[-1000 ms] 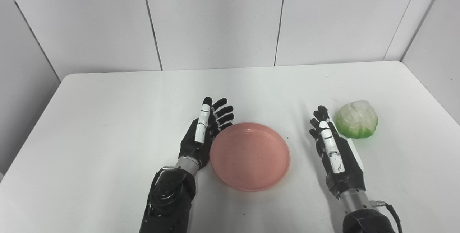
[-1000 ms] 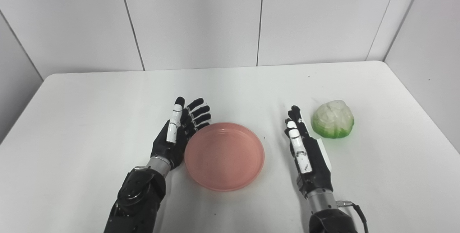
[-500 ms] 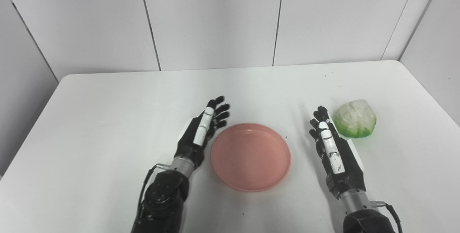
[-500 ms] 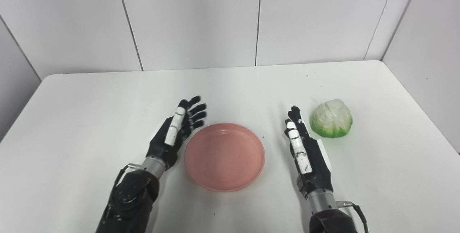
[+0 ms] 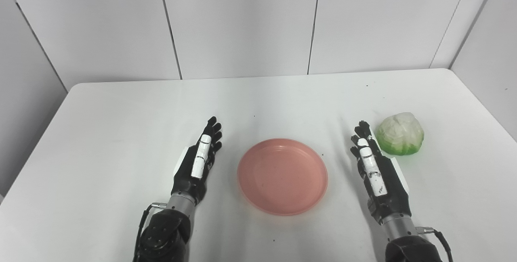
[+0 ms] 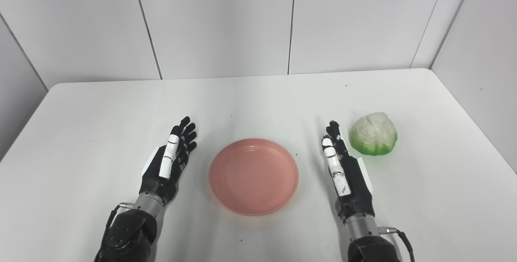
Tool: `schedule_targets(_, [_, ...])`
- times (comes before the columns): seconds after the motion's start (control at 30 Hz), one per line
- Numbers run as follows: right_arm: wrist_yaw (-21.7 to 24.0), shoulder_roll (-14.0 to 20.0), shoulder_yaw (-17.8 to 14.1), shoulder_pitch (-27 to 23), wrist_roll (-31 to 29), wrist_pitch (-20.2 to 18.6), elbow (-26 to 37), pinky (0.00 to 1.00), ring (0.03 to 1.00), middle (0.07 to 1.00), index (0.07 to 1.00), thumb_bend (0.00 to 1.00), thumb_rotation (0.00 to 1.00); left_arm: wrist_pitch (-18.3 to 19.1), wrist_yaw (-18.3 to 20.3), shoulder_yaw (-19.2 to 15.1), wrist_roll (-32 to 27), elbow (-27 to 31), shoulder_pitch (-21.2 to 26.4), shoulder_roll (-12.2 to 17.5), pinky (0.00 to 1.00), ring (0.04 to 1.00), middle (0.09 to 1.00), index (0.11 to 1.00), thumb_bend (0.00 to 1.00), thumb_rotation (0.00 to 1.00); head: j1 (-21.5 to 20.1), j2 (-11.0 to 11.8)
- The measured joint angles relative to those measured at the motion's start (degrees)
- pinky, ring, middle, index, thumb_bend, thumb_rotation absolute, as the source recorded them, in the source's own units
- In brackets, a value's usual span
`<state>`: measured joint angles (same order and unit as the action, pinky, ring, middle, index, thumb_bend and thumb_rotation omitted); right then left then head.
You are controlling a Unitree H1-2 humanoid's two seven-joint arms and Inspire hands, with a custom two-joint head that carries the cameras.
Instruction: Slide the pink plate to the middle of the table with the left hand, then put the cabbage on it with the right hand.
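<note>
Pink plate [image 5: 282, 176] lies near the middle of the table [image 5: 121, 108], toward its near edge, bare surface all round. Left hand [image 5: 196, 163] and right hand [image 5: 377, 171] flank it, fingers extended, holding nothing. Cabbage [image 5: 400, 133] sits near the right edge, just beside the right fingertips.

Both the left hand [image 5: 196, 165] and right hand [image 5: 377, 171] are black with white panels, silver wrists, thin cables.
</note>
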<state>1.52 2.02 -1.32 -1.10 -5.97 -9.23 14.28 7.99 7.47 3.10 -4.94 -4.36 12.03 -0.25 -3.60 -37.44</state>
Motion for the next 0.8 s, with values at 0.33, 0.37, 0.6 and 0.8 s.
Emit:
schedule_targets(0.33, [-1.01,1.63,-0.09,-1.48,6.15,3.50,-0.95,1.00,1.000,1.000,1.000,0.65,0.80,-1.17,0.18,-0.44,-1.44,-0.99,-0.46,-1.09,1.00,1.000,1.000,1.000,0.68,1.00,-5.44,1.06])
schedule_targets(0.37, [-1.24,2.27,-0.26,-2.26,7.52,4.10,-0.97,1.00,1.000,1.000,1.000,0.66,0.79,-1.21,-0.02,-0.38,-1.34,-0.99,-0.49,-1.22,1.00,1.000,1.000,1.000,0.69,1.00,-5.45,1.05])
schedule_targets(0.6, [-3.19,11.57,-2.66,-9.40,22.03,6.71,1.40,0.97,0.985,0.987,0.992,0.72,0.82,-2.57,-1.01,-0.32,-0.67,-1.32,-0.85,-2.57,1.00,1.000,1.000,1.000,0.71,1.00,-8.44,1.23])
schedule_targets(0.8, [0.77,18.90,-4.06,-12.16,29.06,-2.23,4.49,0.90,0.977,0.996,0.993,0.83,0.75,-2.86,-1.44,-0.44,-0.57,-1.20,-1.20,-2.52,1.00,1.000,1.000,1.000,0.71,1.00,-10.54,1.31])
